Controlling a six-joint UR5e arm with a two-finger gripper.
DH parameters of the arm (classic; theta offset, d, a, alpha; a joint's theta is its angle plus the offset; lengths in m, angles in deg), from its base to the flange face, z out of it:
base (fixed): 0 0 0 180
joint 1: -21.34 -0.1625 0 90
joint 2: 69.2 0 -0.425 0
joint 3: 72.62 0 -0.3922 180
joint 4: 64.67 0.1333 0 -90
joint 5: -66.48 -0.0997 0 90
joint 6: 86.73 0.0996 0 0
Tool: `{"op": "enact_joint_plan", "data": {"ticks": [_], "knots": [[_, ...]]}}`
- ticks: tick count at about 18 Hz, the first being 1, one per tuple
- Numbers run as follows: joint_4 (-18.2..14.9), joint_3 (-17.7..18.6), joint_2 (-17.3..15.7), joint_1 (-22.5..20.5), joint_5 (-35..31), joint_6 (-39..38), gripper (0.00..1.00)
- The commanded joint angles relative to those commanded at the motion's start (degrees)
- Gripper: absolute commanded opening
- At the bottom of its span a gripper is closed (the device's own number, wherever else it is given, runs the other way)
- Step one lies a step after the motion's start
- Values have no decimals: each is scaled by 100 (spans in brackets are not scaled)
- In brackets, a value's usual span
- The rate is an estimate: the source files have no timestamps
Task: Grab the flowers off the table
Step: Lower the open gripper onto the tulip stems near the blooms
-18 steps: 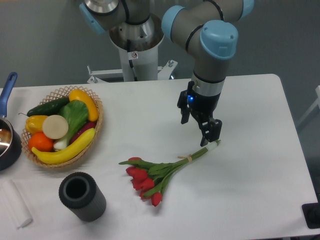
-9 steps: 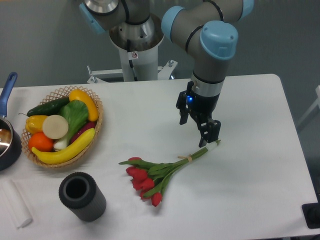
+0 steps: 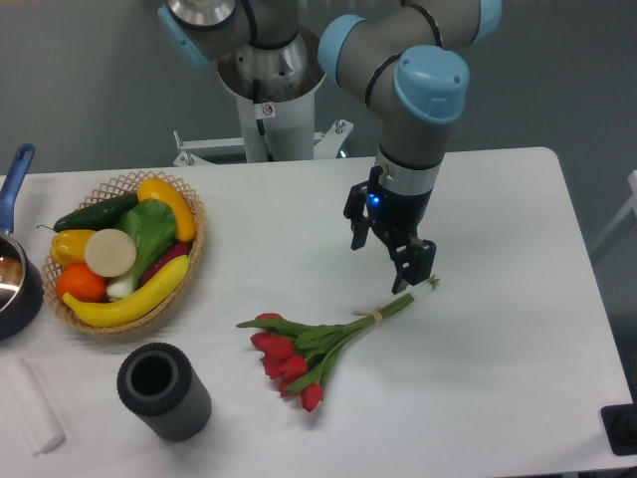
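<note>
Flowers (image 3: 317, 349) lie flat on the table (image 3: 498, 329), right of centre toward the near side. Red heads point near-left, stems run up-right, tied by a thin band partway along. Pale cut stem ends sit below the gripper.

Nearest, left of the flowers: dark cylinder (image 3: 162, 390) standing upright, open end facing up. White roll (image 3: 33, 405) at the near-left edge.

Farther back on the left: wicker basket (image 3: 127, 249) holding banana, orange, cucumber, yellow peppers and greens. Dark pot (image 3: 14, 269) with blue handle at the left edge, partly cut off.

Gripper (image 3: 383, 249) hangs over mid-table above the stem ends. Jaws spread apart, holding nothing. Right finger tip is not touching the stem ends; cannot tell how high it is above the table.

Robot base (image 3: 269, 95) stands behind the table's far edge.
</note>
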Motion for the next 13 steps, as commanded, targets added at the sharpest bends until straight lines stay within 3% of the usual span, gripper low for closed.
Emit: {"op": "enact_joint_plan", "data": {"ticks": [4, 13], "knots": [[368, 0, 158, 106, 9, -239, 100], [650, 0, 746, 439, 0, -432, 100]]}}
